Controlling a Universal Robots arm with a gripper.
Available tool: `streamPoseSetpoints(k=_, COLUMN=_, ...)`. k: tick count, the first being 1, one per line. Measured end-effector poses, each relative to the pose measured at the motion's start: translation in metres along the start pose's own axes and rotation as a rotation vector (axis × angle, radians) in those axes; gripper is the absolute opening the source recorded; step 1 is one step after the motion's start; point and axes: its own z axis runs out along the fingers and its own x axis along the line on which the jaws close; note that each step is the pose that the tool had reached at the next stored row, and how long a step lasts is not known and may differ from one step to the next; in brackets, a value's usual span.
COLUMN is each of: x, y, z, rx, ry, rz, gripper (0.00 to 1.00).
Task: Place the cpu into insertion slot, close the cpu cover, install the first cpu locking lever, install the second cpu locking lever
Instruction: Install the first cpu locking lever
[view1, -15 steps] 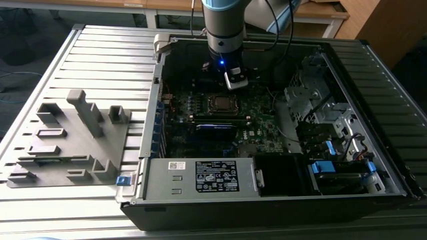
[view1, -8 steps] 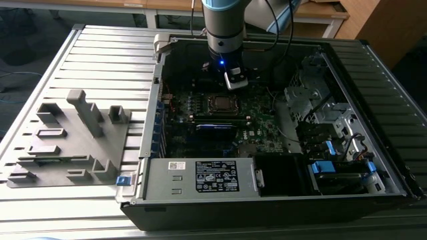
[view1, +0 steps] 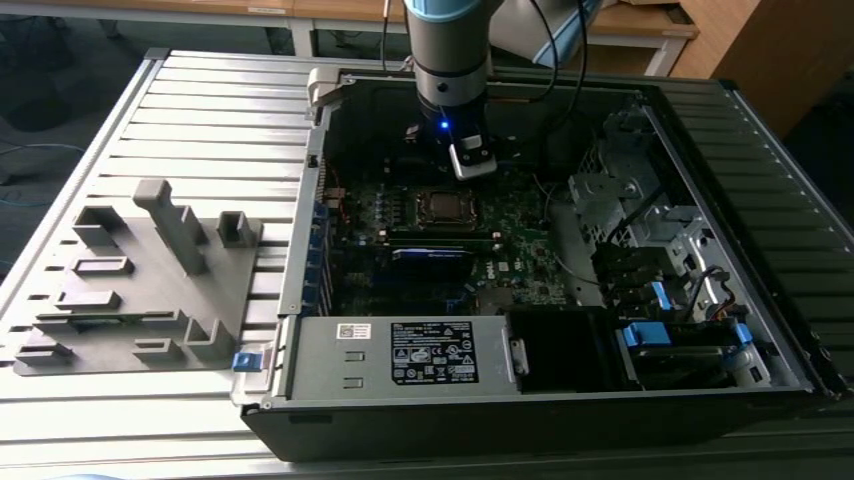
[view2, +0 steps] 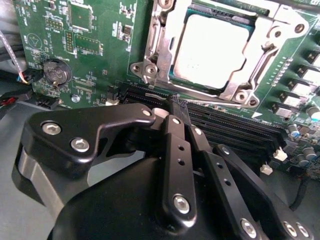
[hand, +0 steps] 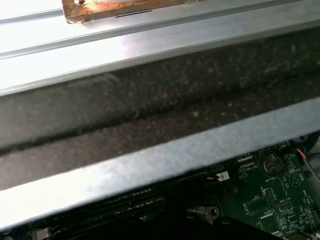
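The cpu (view2: 210, 47), a pale grey square, lies in the insertion slot (view2: 172, 80) on the green board. The shiny cpu cover (view2: 162, 35) lies flat over it, framing its top. A thin metal lever rod (view2: 200, 94) runs along the socket's edge beside the memory slots. My gripper (view2: 174, 106) hovers short of the socket over the memory slots, with its black fingers (view2: 176, 145) drawn together and nothing between them. In the exterior view the gripper (view1: 470, 168) hangs inside the open case, just behind the socket and cpu (view1: 438, 205).
Long black memory slots (view2: 235, 127) and a coin battery (view2: 55, 72) sit near the socket. A labelled power supply box (view1: 414, 355) fills the case front, with drive bays (view1: 654, 335) on the exterior view's right. A grey fixture (view1: 134, 280) lies outside. The case wall (hand: 150, 165) is close.
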Motion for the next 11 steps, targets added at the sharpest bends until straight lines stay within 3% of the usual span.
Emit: streamPoseSetpoints(k=11, x=-0.0015, y=0.0037, z=0.0013, rx=0.0075, ry=-0.0032, rz=0.004, gripper=0.11)
